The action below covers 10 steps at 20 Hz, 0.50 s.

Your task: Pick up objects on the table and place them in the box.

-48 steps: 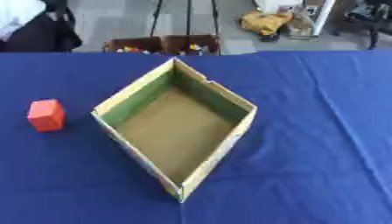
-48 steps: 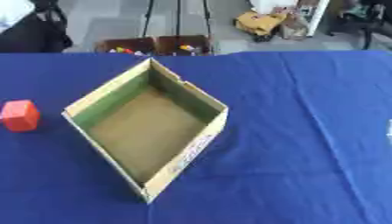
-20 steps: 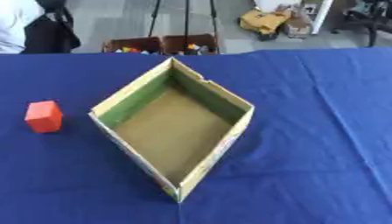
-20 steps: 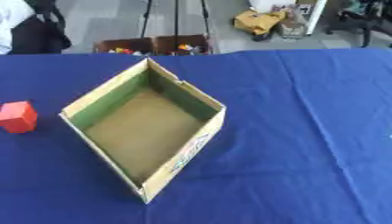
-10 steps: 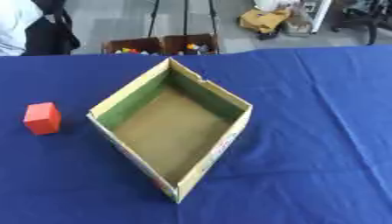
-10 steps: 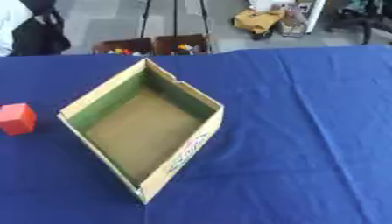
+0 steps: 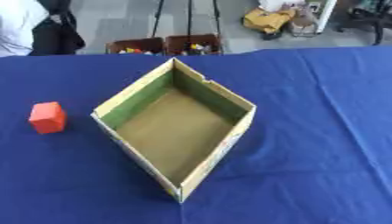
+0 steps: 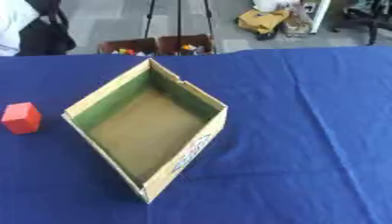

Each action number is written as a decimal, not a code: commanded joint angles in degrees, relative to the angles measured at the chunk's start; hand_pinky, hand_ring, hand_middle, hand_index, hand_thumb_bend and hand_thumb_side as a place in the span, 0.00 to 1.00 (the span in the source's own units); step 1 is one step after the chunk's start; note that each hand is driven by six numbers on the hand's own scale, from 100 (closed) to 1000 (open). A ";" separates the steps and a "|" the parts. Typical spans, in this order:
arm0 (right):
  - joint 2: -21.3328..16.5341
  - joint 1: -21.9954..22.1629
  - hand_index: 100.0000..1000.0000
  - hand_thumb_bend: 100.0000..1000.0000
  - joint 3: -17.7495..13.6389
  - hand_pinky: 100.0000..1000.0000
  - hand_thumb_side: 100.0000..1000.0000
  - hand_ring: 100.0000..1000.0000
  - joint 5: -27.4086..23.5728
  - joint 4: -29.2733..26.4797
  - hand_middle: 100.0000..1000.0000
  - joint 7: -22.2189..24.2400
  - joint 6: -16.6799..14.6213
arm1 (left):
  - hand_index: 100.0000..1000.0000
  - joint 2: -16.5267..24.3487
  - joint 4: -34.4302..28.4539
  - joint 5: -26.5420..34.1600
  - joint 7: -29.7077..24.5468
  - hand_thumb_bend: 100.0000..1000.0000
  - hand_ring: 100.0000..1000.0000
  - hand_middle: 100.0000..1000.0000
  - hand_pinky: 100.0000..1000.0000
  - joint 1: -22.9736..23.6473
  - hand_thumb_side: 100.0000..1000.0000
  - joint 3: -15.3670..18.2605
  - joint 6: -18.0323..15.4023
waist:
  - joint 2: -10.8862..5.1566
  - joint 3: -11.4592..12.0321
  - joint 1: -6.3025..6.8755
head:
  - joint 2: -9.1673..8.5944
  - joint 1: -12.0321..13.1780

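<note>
The small red cube [image 7: 47,117] sits left of the empty open cardboard box [image 7: 138,94]; neither hand shows, so finger state is unknown, and a misjudged reach could knock the cube away.

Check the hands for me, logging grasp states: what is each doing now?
Left hand: not in either view.
Right hand: not in either view.

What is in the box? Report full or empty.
Empty: the box shows only its bare brown floor. The red block sits outside, on the blue cloth to its left.

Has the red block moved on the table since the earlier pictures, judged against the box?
No. The red block lies left of the box, apart from it, with the same gap as before; only the camera's view has shifted slightly.
</note>
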 commanded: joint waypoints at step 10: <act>-1.79 -0.81 0.79 0.00 0.47 0.73 0.77 0.70 -1.27 -1.01 0.77 1.17 -0.22 | 1.00 -1.35 12.58 -7.91 -17.23 0.76 0.94 0.97 0.84 -9.66 0.77 -4.92 -2.96 | -0.69 -0.62 0.94 | -0.47 1.33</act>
